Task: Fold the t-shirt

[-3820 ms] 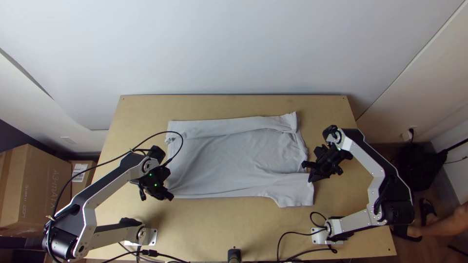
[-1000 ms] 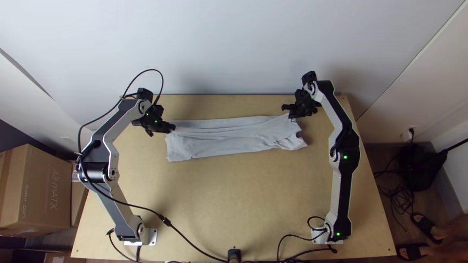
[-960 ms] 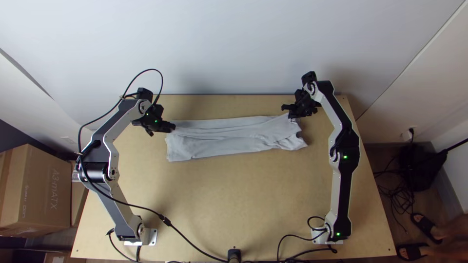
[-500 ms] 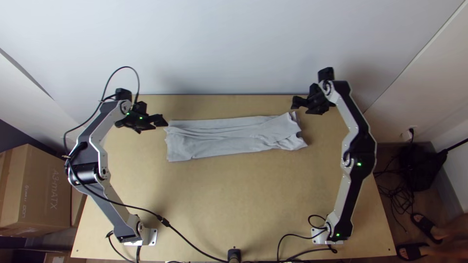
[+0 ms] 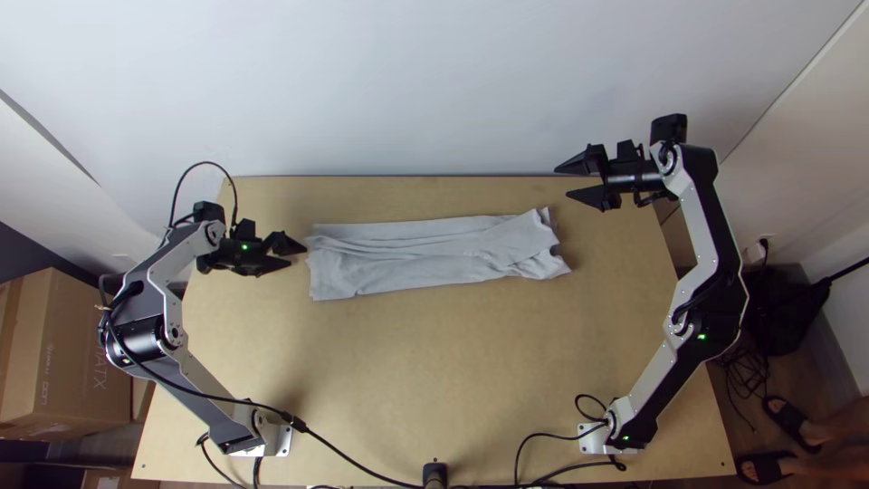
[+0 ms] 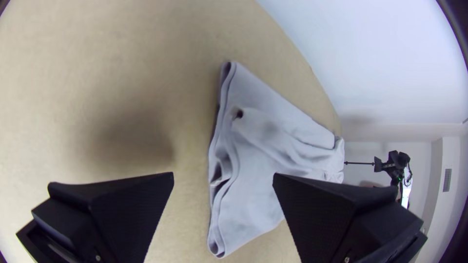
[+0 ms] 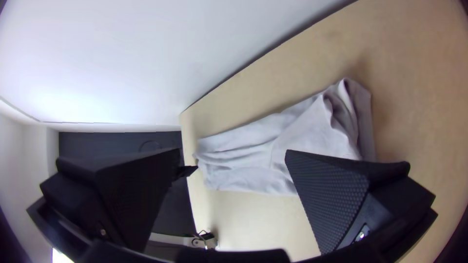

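Note:
The light grey t-shirt point(image 5: 425, 258) lies folded into a long narrow strip across the far half of the table, with creases along it and uneven layers at its right end. My left gripper point(image 5: 291, 255) is open just off the strip's left end; my right gripper point(image 5: 563, 183) is open beyond its far right corner, over the table's back edge. In the left wrist view, layered edges of the t-shirt point(image 6: 253, 141) lie past my open left gripper point(image 6: 222, 180). The right wrist view has the t-shirt point(image 7: 312, 126) beyond my right gripper point(image 7: 234, 153), nothing between its fingers.
Bare wooden table point(image 5: 434, 380) stretches in front of the cloth. A white wall point(image 5: 434, 81) rises behind the table. Black cables point(image 5: 362, 460) run along the near edge. A cardboard box point(image 5: 68, 353) stands left of the table, and a person's feet are at the lower right.
The t-shirt's near part has been folded toward the back, making a strip. Both grippers have since let go and opened, the left drawing off to the left, the right moving away rightward.

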